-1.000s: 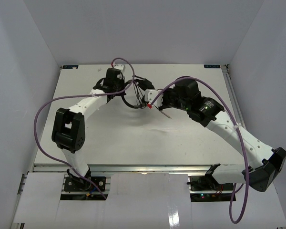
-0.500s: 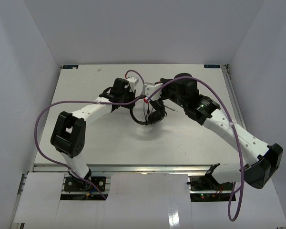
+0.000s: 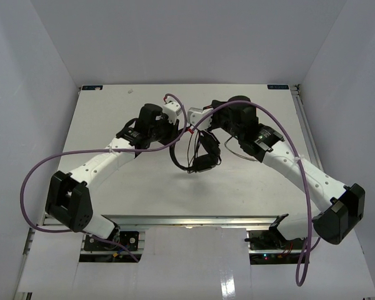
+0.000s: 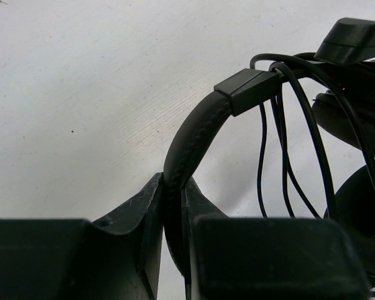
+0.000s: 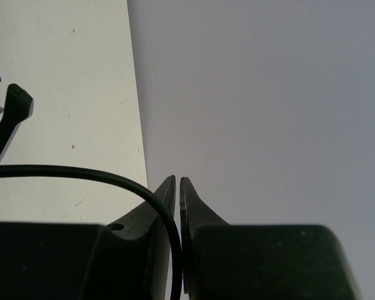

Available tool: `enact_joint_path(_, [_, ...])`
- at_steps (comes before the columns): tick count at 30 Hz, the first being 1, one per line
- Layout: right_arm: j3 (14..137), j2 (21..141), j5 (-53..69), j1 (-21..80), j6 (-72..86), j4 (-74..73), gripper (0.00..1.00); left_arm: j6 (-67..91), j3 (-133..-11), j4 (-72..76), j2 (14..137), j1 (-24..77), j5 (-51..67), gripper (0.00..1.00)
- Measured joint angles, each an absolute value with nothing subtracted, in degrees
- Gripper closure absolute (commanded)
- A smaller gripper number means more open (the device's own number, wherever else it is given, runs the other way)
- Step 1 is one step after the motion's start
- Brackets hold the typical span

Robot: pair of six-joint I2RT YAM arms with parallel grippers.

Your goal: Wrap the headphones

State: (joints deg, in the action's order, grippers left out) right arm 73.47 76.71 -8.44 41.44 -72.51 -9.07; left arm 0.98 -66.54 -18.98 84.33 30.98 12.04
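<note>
The black headphones (image 3: 202,157) hang above the middle of the table between my two grippers. My left gripper (image 3: 174,125) is shut on the padded headband (image 4: 190,140); in the left wrist view its jaws pinch the band's lower end. The slider (image 4: 247,89), loops of thin black cord (image 4: 286,150) and an earcup (image 4: 359,209) lie to the right in that view. My right gripper (image 3: 195,119) is just right of the left one, its jaws nearly closed on the cord (image 5: 87,172), which curves down between them.
Thick purple arm cables (image 3: 281,125) loop over both arms. The white table (image 3: 112,103) is boxed in by grey walls on the left, back and right. The right wrist view shows the table's edge against a wall (image 5: 256,94).
My left gripper has moved toward the front and middle of the table with the headphones, which now hang lower in view. The left arm has stretched out further.
</note>
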Motion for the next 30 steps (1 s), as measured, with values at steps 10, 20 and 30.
enact_joint_path(10, [74.71,81.21,-2.48,39.13,-68.22,-8.36,0.85,-1.26,-65.15,-21.38,81.46,32.67,15.48,1.00])
enact_joint_path(20, [77.50,84.76,8.35,32.42,-56.09,-8.31,0.89,-1.28,-64.42,-22.23,76.15,33.69,18.78,1.00])
enact_joint_path(30, [78.83,87.30,17.57,29.63,-45.98,-7.70,0.91,0.39,-64.45,-22.22,75.85,35.00,20.80,1.00])
